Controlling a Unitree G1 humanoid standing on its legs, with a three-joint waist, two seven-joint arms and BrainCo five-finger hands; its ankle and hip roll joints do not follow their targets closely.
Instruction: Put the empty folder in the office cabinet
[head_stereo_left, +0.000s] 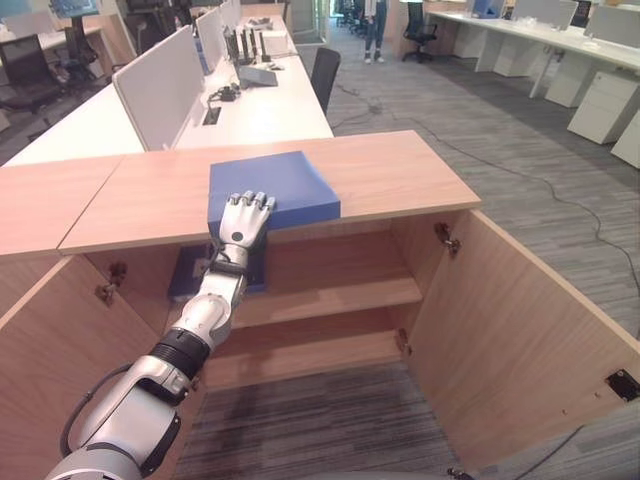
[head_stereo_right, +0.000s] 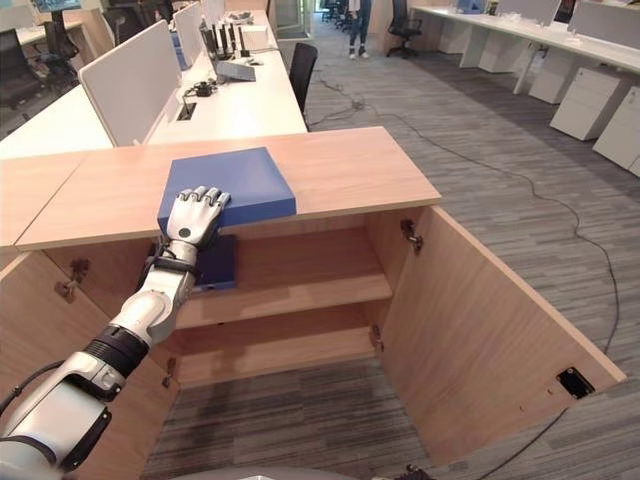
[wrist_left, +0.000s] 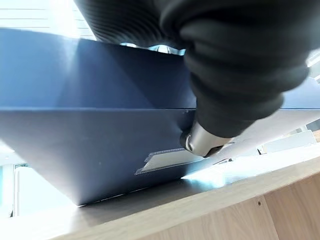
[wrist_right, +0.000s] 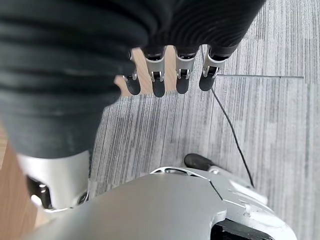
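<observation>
Open-plan office carpet runs behind the low wooden office cabinet (head_stereo_left: 300, 190), whose doors (head_stereo_left: 520, 330) stand wide. Your blue folder (head_stereo_left: 270, 188) lies tilted on the cabinet top, its near edge overhanging the front. The left robot hand (head_stereo_left: 243, 218) rests on that near edge with fingers straight on top; you cannot tell whether the thumb grips underneath. Pull without a firm pinch and the folder may slide off and drop to the floor. Another blue folder (head_stereo_left: 190, 272) already sits on the upper shelf (head_stereo_left: 330, 295), so yours could snag on it. The right robot hand (wrist_right: 170, 75) hangs relaxed over the carpet.
</observation>
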